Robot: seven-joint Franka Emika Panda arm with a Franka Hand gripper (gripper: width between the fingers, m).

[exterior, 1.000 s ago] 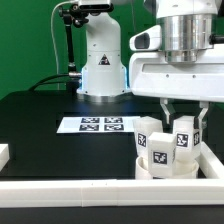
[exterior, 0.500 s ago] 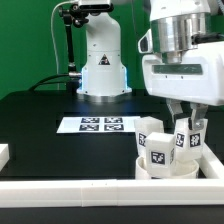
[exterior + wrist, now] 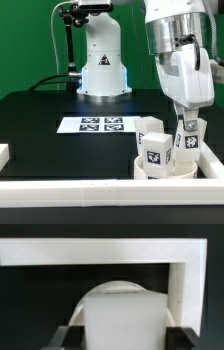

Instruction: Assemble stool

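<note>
In the exterior view we find the stool parts gathered in the near corner at the exterior view's right: the round seat disc (image 3: 163,168) lies flat on the black table (image 3: 50,125), hemmed by the white border rails (image 3: 100,188), with several blocky legs standing on it. One leg (image 3: 156,148) stands free at the front; another, the gripped leg (image 3: 186,137), sits between the fingers of the gripper (image 3: 186,128), which is rotated on its wrist. The marker board (image 3: 100,125) lies well apart, toward the middle of the table. In the wrist view we see the gripped leg (image 3: 122,319) filling the lower middle of the frame, with the dark fingers (image 3: 63,338) against both of its sides and the curved edge of the seat disc (image 3: 122,283) beyond it; the jaws appear closed on this leg. We judge the parts to be rigid moulded plastic, light, and smooth enough to slip or twist under a weak pinch. The flat opposing faces of the leg offer the soundest hold, taken high enough to clear the seat. The disc, being thick and round, would best be taken across its rim. The crowded neighbouring legs risk being knocked.
</note>
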